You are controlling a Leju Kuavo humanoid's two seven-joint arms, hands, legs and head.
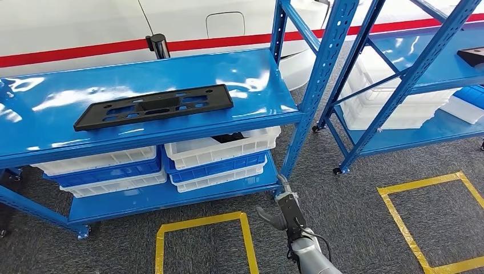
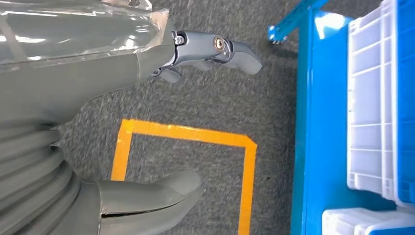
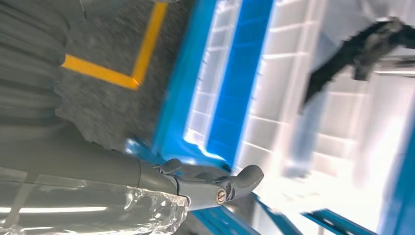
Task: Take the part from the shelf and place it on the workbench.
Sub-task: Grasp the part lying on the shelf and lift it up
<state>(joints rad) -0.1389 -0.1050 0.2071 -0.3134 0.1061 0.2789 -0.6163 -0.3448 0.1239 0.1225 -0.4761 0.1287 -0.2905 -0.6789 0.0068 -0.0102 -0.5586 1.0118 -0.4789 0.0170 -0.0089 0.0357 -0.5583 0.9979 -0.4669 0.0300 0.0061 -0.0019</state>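
The glossy blue steel shelf (image 1: 142,94) carries the part (image 1: 154,107), a flat black plastic plate with rectangular cut-outs, lying on its top deck. Ribbed white crates (image 1: 220,149) sit stacked with blue ones on the deck below. The right hand (image 1: 282,211) hangs low near the shelf's corner post, empty, fingers loosely apart; the left hand (image 2: 147,117) is likewise empty and spread over grey carpet. Reaching up, the right arm could clip that post, and the thin plate may slide on the slick paint.

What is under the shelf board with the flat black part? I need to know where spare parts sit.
Below the shelf board, stacked white and blue bins rest on the lower shelf. One top bin holds a dark item, mostly hidden by the board.
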